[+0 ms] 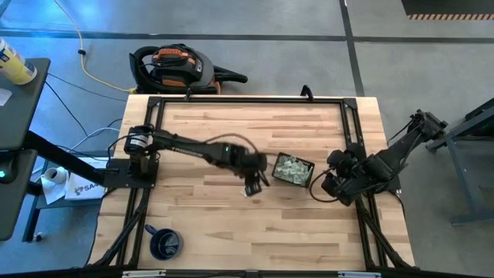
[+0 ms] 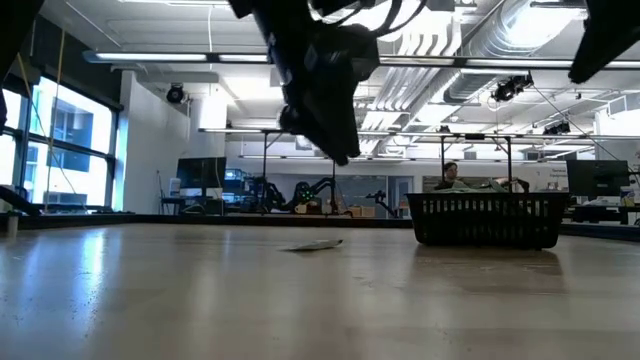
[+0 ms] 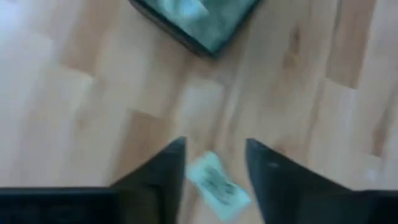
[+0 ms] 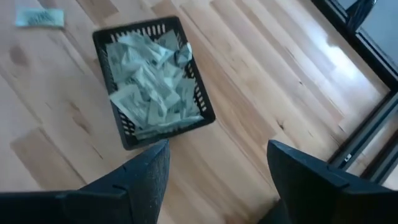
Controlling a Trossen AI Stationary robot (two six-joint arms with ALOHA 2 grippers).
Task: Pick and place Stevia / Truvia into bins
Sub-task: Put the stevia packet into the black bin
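Mug [image 1: 164, 244]: dark blue, at the counter's [image 1: 201, 224] near left corner, well apart from the work.
Left end effector [image 1: 253, 185]: mid-counter, lifted clear of the surface, fingers spread and empty.
Loose sachet [image 3: 217, 185]: lies flat on the counter directly below, between those fingers, its long axis slanted across the gap.
Bin [image 1: 294, 170]: black tray just beside that arm, already heaped with sachets [image 4: 152, 87].
Right end effector [image 4: 217, 180]: beyond the bin, fingers apart, empty.
Nearer arm: the left, by far.
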